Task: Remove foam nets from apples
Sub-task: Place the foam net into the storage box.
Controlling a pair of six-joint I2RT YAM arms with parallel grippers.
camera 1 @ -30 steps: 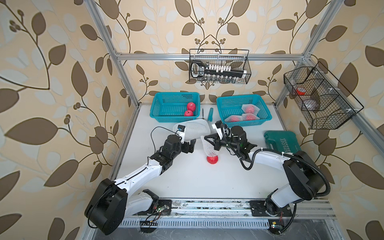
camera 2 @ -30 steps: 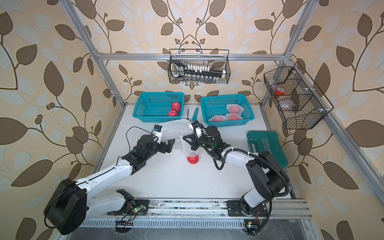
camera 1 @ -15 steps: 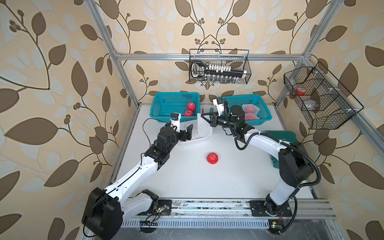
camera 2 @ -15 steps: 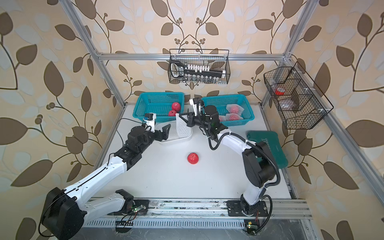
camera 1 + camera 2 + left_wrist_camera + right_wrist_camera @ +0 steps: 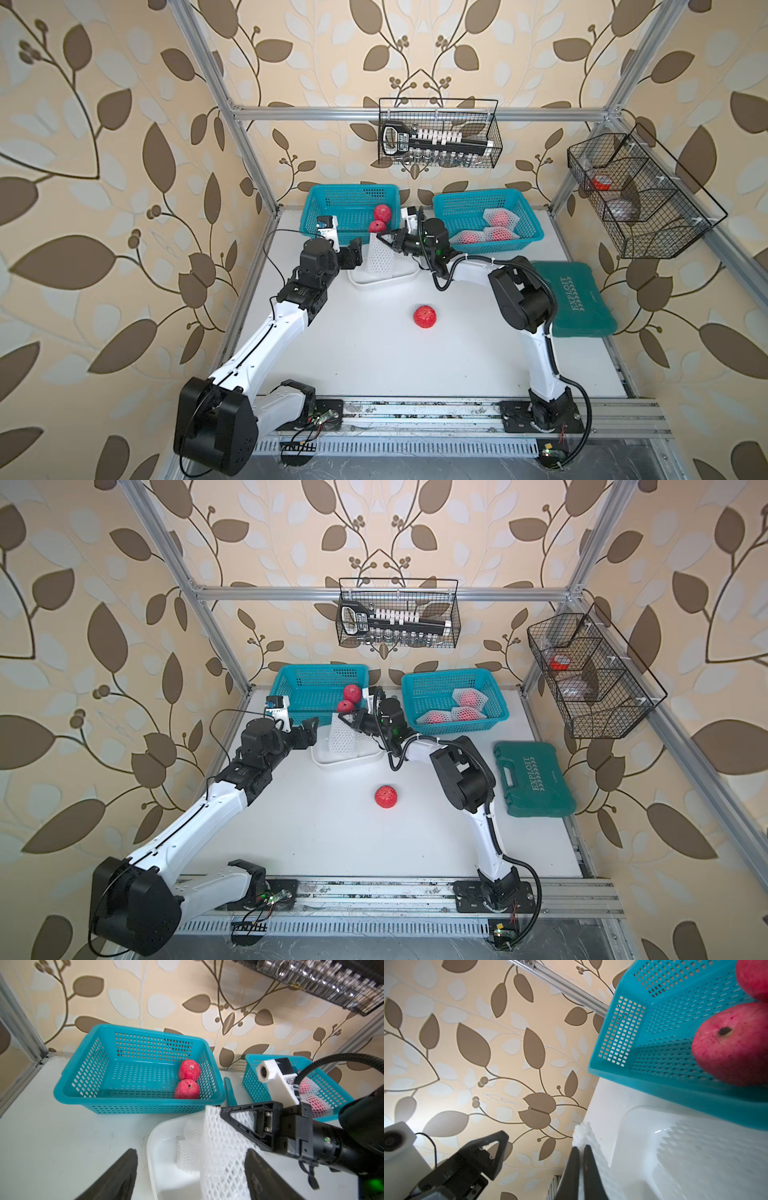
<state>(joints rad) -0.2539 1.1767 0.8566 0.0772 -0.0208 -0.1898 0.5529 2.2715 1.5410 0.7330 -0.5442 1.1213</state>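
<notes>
Both wrist views reveal loose nets [image 5: 187,1155] in the tub [image 5: 151,1147]; outstretched right gripper [image 5: 222,1111] pinches a hanging net [image 5: 220,1157], left gripper [image 5: 356,250] spread.

White shells and black round joints are seen on the left arm [image 5: 270,332] and right arm [image 5: 540,361]. Black wedge fingers [image 5: 122,1174] are fitted to the left gripper [image 5: 191,1150] and right gripper [image 5: 581,1147]. White wrist camera blocks [image 5: 326,224] and a ribbed black cable [image 5: 342,1057] are carried.

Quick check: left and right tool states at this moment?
Left tool: open, gripping nothing.
Right tool: shut on the white foam mesh net.
</notes>
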